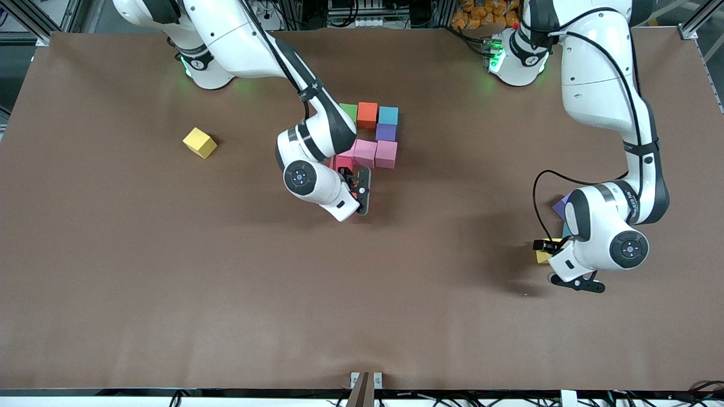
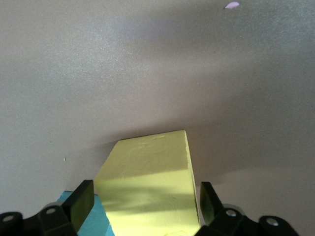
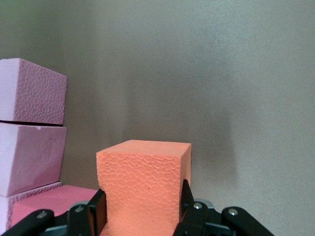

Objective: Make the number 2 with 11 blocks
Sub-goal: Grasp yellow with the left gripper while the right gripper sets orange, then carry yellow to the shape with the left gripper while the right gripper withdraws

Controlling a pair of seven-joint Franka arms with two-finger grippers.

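Partial number 2 point(image 1: 370, 135) is sitting mid-table, toward the robots' bases.
- Row farthest from the front camera is reading green cube point(image 1: 349, 111), orange cube point(image 1: 367, 115), light blue cube point(image 1: 388, 115), all touching.
- Purple cube point(image 1: 386, 132) is sitting against the light blue one, on its camera side.
- Pink row point(image 1: 375, 154) is running next, nearer the camera. Two pink cubes are showing fully; a third is showing only as a sliver beside the right arm's wrist.
- Red cube point(image 1: 343, 163) is lying at the right-arm end of that row, nearer the camera, partly covered by the wrist.

Right gripper point(image 3: 140, 206) is hanging low just beside the red cube, jaws pinching the held orange block point(image 3: 142, 187) on two opposite faces. In the right wrist view the pink cubes are lining up close alongside it.

Left gripper point(image 2: 142, 201) is standing low at the left arm's end of the table, well apart from the digit. Its jaws are standing spread, straddling the near yellow block point(image 2: 147, 182). A sliver of light blue is showing between one finger point(image 2: 81, 201) and the block, so that side is not touching. Contact on the other side: cannot tell.

Spare purple block point(image 1: 561, 206) and spare light blue block point(image 1: 565, 229) are peeking out beside the left arm's wrist.

Loose yellow block point(image 1: 199, 142) is lying alone, turned askew, toward the right arm's end of the brown table point(image 1: 169, 282).
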